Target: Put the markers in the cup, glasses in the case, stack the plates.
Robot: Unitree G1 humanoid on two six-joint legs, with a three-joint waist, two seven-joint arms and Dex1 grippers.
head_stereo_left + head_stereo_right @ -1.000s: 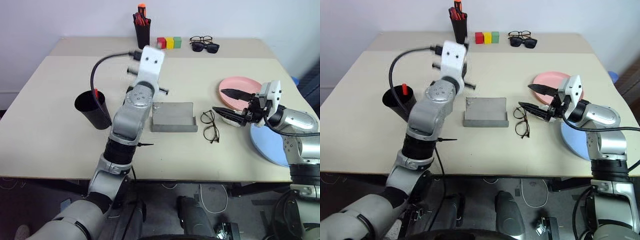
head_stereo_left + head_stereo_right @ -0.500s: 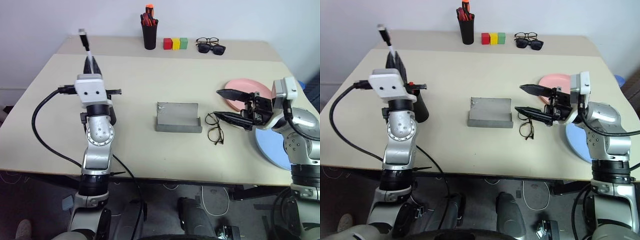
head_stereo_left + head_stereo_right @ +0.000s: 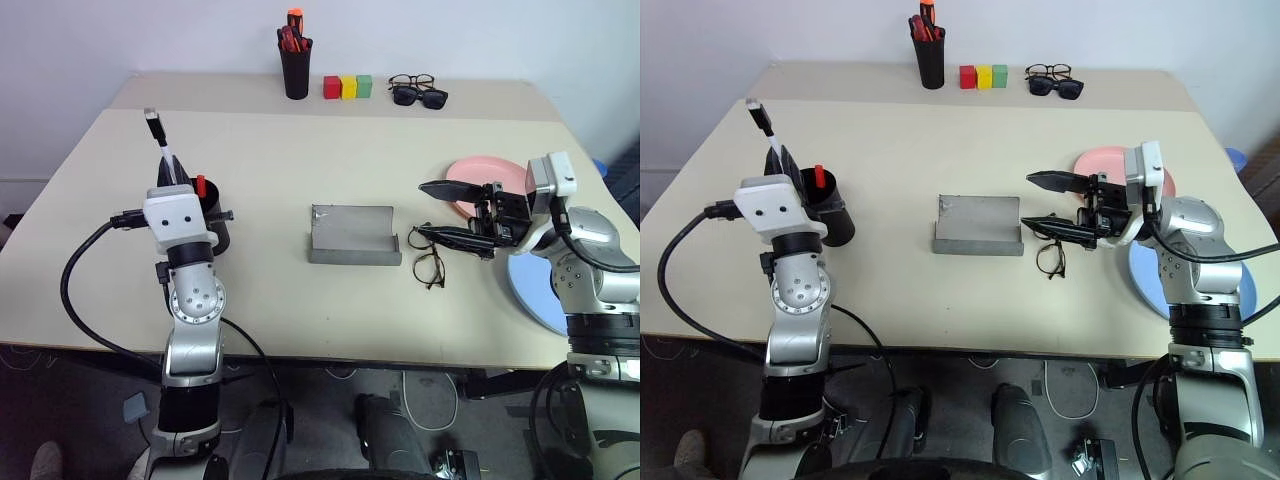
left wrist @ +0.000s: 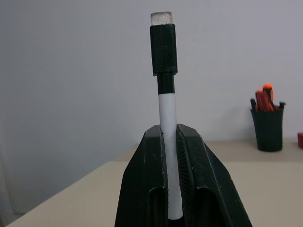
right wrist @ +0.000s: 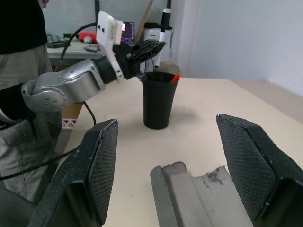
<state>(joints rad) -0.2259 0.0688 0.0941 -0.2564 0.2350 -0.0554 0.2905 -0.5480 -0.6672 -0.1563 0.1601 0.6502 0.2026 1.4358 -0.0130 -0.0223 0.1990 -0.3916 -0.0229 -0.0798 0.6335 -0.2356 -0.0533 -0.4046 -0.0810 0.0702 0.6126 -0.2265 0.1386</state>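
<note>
The left gripper (image 4: 171,142) is clamped on the white marker (image 4: 166,123), which sticks up out of the fingers with its black cap on top, and the gripper sits just beside the black cup (image 3: 830,210) near the table's left edge. The red-capped marker (image 3: 819,177) already stands in that cup. The risk here is the drop: the marker points upward rather than down into the cup, so if the fingers let go without tipping it over the rim, it will likely fall on the table (image 3: 300,290) or roll off the near edge. A nudge from the gripper body could also tip the light cup and spill the marker inside. The right gripper (image 3: 1045,203) has its jaws spread wide and holds nothing; it hovers high up near the wire-frame glasses (image 3: 1045,245), which lie on the table right beside the open grey case (image 3: 977,225). Thin frames lying flat are hard to pinch, so the fingers may slide off, push the glasses against the case, or bend a temple. Lifting by one arm could let them swing and snag the case wall. The pink plate (image 3: 485,175) and the blue plate (image 3: 540,290) lie apart by the right arm, not stacked, and that arm's elbow passing over them could shove the blue one off the table.
</note>
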